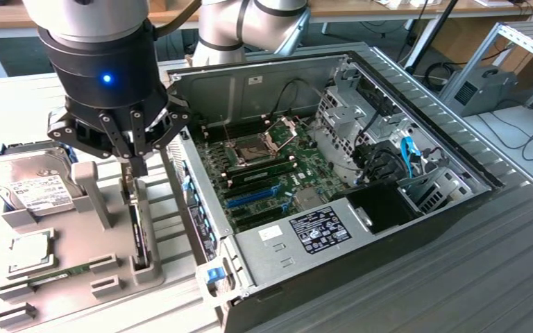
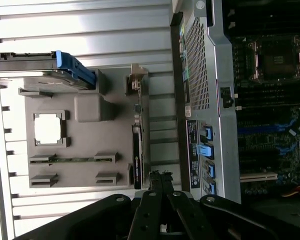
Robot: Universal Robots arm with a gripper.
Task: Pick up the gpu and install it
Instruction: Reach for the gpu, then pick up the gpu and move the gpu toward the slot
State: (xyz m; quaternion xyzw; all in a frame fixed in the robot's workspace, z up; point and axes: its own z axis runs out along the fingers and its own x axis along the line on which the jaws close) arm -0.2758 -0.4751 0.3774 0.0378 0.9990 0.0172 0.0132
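Below the closed tool (image 1: 135, 166) stands the gpu (image 1: 137, 232) — edgewise.

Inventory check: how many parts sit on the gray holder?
4: hard drive at the far end, processor chip midway, RAM stick nearer the camera, gpu on edge beside the computer case. None appear hidden.

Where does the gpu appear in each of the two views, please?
Exterior view: the gpu stands on edge in the grey holder, at the exterior view's left.
Wrist view: the gpu is the thin dark strip on the holder's side nearest the computer case.
Shared landmark: the hard drive.
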